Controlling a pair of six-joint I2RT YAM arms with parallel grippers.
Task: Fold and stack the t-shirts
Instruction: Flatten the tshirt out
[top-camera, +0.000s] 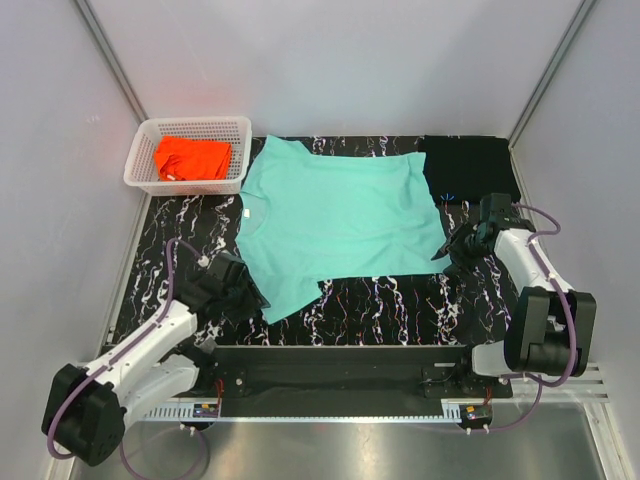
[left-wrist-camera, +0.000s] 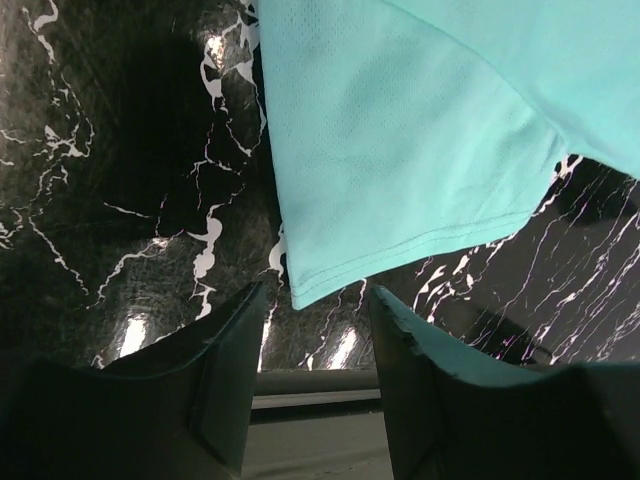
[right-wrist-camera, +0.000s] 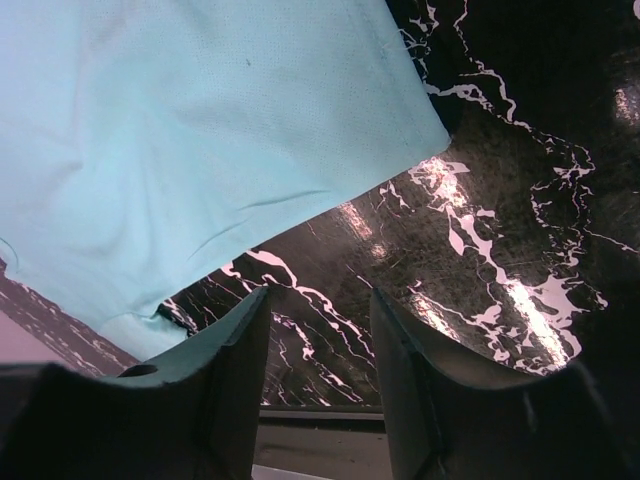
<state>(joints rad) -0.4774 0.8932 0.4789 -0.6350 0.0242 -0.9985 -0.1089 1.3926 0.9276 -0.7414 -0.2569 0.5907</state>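
1. Mint-teal t-shirt (top-camera: 340, 215): spread flat in the middle of the tabletop (top-camera: 390, 300), collar to the left, hem to the right. No fold in it yet. The near sleeve sticks out toward the left arm.
2. Orange t-shirt (top-camera: 192, 158): bunched inside the white basket (top-camera: 200, 122) at the far left corner. Not laid out and not folded.
3. Black t-shirt (top-camera: 470, 165): at the far right corner of the tabletop, just beside the hem end of the mint-teal t-shirt. Its outline looks compact and squarish, so it may be folded. Black cloth on a black surface, so I cannot confirm this.
4. Left hand (top-camera: 240, 285): low at the near sleeve. In the wrist view the jaws stand parted and the sleeve's hem corner lies just ahead of the gap. Nothing is pinched, so the hand is released.
5. Right hand (top-camera: 462, 245): low at the near hem corner. In the wrist view the jaws stand parted with bare tabletop between them and the cloth off to one side. The hand is released and grasps nothing.
6. Judgement: early in the task.
   - No stack exists.
   - The step in hand appears to be taking the near edge of the mint-teal t-shirt for a first fold.
   - Left to do: fold that shirt, take the orange t-shirt out and fold it, then pile all three.
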